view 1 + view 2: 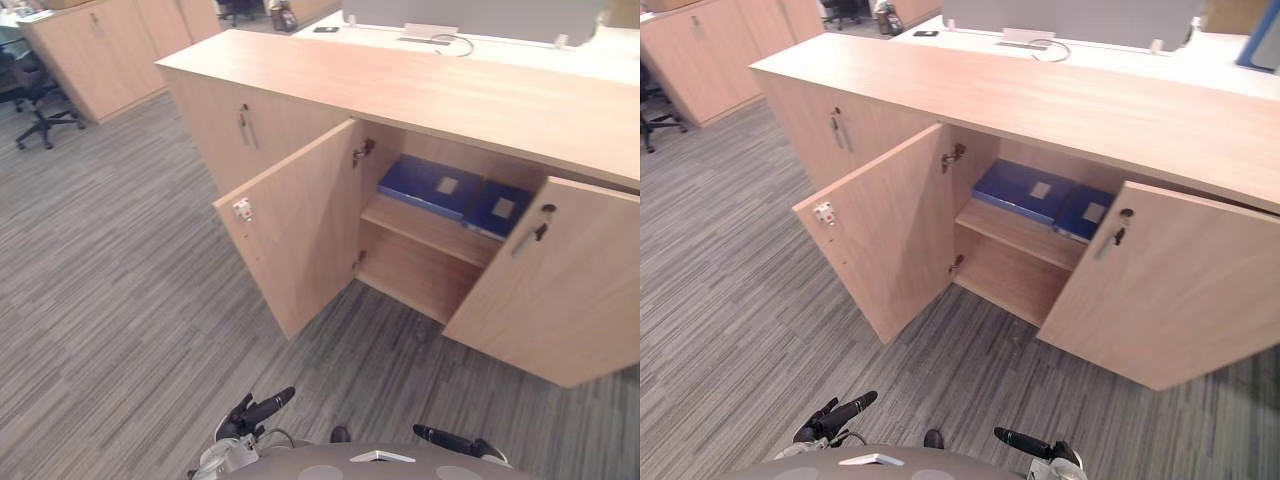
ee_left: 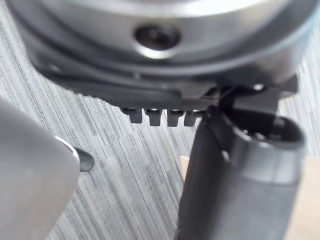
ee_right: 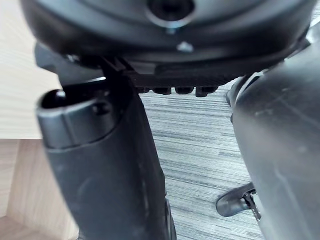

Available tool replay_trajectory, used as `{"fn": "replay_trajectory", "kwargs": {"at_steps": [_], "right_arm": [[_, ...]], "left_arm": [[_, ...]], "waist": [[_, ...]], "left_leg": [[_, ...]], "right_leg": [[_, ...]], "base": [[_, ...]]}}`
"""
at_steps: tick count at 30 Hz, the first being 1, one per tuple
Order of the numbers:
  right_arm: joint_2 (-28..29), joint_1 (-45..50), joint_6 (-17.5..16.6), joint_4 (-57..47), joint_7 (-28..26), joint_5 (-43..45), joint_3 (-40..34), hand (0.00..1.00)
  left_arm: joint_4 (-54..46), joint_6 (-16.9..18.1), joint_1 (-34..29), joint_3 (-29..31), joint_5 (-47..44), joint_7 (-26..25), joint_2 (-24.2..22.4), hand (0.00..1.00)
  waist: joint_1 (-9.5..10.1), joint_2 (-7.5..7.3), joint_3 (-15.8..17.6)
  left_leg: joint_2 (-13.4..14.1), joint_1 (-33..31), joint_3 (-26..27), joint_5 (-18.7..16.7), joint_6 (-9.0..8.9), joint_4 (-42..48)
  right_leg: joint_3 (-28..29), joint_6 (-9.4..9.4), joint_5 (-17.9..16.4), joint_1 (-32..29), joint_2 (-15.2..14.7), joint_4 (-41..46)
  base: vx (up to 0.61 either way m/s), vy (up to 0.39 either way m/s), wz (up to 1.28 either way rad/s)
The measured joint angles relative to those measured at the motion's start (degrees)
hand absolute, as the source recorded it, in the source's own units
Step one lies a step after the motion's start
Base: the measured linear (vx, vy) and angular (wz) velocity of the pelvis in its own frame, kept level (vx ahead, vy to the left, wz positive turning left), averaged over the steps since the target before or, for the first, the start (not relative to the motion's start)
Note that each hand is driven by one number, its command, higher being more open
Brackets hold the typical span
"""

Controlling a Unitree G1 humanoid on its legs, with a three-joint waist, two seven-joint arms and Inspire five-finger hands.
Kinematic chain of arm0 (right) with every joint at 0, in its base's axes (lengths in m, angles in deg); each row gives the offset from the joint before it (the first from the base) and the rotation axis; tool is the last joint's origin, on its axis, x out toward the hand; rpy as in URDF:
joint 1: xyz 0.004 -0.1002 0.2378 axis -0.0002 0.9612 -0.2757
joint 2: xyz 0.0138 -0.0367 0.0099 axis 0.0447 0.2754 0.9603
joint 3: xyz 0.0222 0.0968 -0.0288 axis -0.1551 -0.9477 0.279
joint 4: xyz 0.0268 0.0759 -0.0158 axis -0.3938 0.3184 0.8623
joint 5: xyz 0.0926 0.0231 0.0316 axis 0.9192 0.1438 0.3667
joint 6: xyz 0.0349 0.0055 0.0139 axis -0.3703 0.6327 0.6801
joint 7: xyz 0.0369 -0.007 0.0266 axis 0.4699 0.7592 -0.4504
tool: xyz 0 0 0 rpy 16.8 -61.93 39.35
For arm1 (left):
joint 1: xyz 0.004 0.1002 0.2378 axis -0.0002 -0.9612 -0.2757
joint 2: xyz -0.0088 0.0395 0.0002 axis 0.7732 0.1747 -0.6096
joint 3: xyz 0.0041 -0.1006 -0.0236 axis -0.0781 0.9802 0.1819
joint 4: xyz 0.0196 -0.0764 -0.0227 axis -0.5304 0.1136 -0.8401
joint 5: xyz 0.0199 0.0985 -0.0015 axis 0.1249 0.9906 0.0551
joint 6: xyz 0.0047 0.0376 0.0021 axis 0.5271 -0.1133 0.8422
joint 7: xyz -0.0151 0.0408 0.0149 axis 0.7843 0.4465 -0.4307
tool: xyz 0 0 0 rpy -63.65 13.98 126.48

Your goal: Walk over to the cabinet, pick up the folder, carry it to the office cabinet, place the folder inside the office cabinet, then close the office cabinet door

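folder [image 1: 432,184] on shelf [image 1: 415,224] | second folder [image 1: 497,208] partly behind door [image 1: 560,290]

open cabinet ahead, two folders on its shelf

a long cabinet [image 1: 420,95] stands across the floor [image 1: 120,300] ahead. its middle bay is open: the left door [image 1: 300,225] swings out to the near left, the right door [image 1: 560,300] to the near right. inside, a shelf [image 1: 410,222] splits the bay into upper and lower parts. on the shelf the left folder [image 1: 425,185] lies just beside the right folder [image 1: 497,208]. a closed door [image 1: 225,135] sits left of the open bay. a desk [image 1: 590,58] runs behind the cabinet. far back left stands a second cabinet [image 1: 90,60], with an office chair [image 1: 40,110] near it. the left hand [image 1: 258,410] and right hand [image 1: 450,438] sit at the near edge, well apart from the doors.
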Motion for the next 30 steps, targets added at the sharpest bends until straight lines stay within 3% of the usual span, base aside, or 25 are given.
{"fn": "replay_trajectory", "kwargs": {"at_steps": [1,3,4,5,8,10,11,17,21,24,28,30], "right_arm": [[0.2,-0.1,-0.3,-0.8,-0.1,0.0,0.0,1.0],[1.7,-0.1,-0.4,-1.4,-0.6,0.1,0.4,1.0],[2.4,-0.1,-0.4,-1.3,-0.6,0.6,0.5,1.0],[2.8,0.0,-0.4,-1.3,-0.6,0.7,0.5,1.0],[4.6,-0.1,-0.5,-1.4,0.0,3.3,0.4,1.0],[4.8,0.0,-0.5,-1.6,0.0,4.7,0.3,1.0],[4.8,0.1,-0.4,-1.8,0.1,5.1,0.2,1.0],[5.2,2.7,-1.0,-2.1,1.0,5.2,0.7,1.0],[6.3,6.8,-1.1,-3.2,1.0,7.0,2.1,1.0],[6.4,8.0,-1.6,-4.3,0.8,7.4,2.1,1.0],[6.2,10.9,-2.0,-6.9,-0.3,7.9,2.8,1.0],[6.2,12.0,-2.0,-7.7,-0.3,7.9,3.4,1.0]], "left_arm": [[0.1,-0.1,0.2,-1.3,0.0,-0.1,0.7,1.0],[0.1,-0.1,0.2,-2.0,-0.1,-0.2,1.9,1.0],[0.0,0.0,0.3,-1.9,-0.4,-0.3,2.1,1.0],[0.0,0.2,0.4,-1.8,-0.6,-0.4,2.2,1.0],[0.0,0.4,0.2,-0.2,-0.5,-1.2,2.1,1.0],[-0.2,0.4,0.2,1.6,-0.4,-2.5,1.3,1.0],[-0.4,0.4,0.0,2.0,-0.4,-3.0,1.1,1.0],[-8.3,-0.1,-0.7,9.0,-0.4,-5.9,-0.3,1.0],[-23.8,-0.1,-0.9,14.7,-0.1,-7.9,1.6,1.0],[-30.9,0.0,-0.3,17.5,0.1,-8.1,5.0,1.0],[-36.2,0.1,1.6,22.0,2.3,-8.1,10.2,1.0],[-36.2,0.2,2.8,23.3,2.3,-8.3,11.7,1.0]], "waist": [[-0.31,-0.18,0.1],[-0.49,-0.98,0.5],[-0.5,-1.43,0.4],[-0.57,-1.75,0.3],[-1.39,-3.4,-0.6],[-1.71,-3.16,-0.5],[-1.9,-3.21,-0.5],[-2.6,-4.9,-0.9],[-1.79,-6.55,-1.3],[-1.76,-6.06,-1.2],[-1.76,-3.58,-3.2],[-1.8,-3.56,-4.3]], "left_leg": [[-0.1,0.3,-1.4,0.4,1.39,0.0],[0.1,1.0,-4.5,0.5,1.19,0.6],[0.1,0.8,-5.5,0.5,0.89,0.7],[0.1,0.6,-6.0,0.6,0.58,0.6],[0.2,-1.4,-6.8,1.2,-0.67,-0.3],[1.5,-3.5,-6.0,2.1,-1.85,-0.4],[2.0,-3.8,-5.9,2.3,-2.05,-0.4],[4.5,-4.1,-4.6,2.5,-3.78,-0.4],[4.8,-3.7,-3.1,1.5,-4.45,-0.4],[5.4,-2.0,-0.9,0.4,-4.62,-0.4],[8.4,0.1,2.8,-2.1,-5.74,-0.4],[9.5,0.7,4.5,-2.7,-6.09,-0.4]], "right_leg": [[10.6,-0.4,-2.5,-2.5,0.1,2.9],[39.7,3.25,-8.7,-7.0,7.6,2.7],[46.7,3.78,-10.1,-7.8,10.4,1.3],[49.3,3.8,-10.4,-8.1,11.8,0.1],[48.4,3.49,-10.3,-9.1,14.5,-7.9],[48.5,6.33,-9.2,-9.0,16.4,-14.1],[48.5,6.43,-8.9,-9.0,16.9,-14.9],[48.3,5.83,-8.3,-8.4,19.2,-17.3],[49.4,5.21,-7.8,-7.5,19.6,-18.3],[50.8,4.43,-7.3,-6.7,20.0,-18.1],[52.2,2.09,-4.5,-7.6,22.0,-16.7],[52.3,1.55,-4.0,-8.3,22.8,-15.8]], "base": [[0.06,0.004,0.75],[0.02,-0.091,0.89],[-0.02,-0.13,0.63],[-0.04,-0.122,0.48],[-0.04,-0.194,0.21],[-0.04,-0.175,-0.22],[-0.04,-0.136,-0.13],[0.02,-0.105,-0.07],[0.12,-0.072,-0.17],[0.05,-0.044,-0.37],[0.01,-0.025,-0.51],[0.03,-0.035,-0.46]]}}
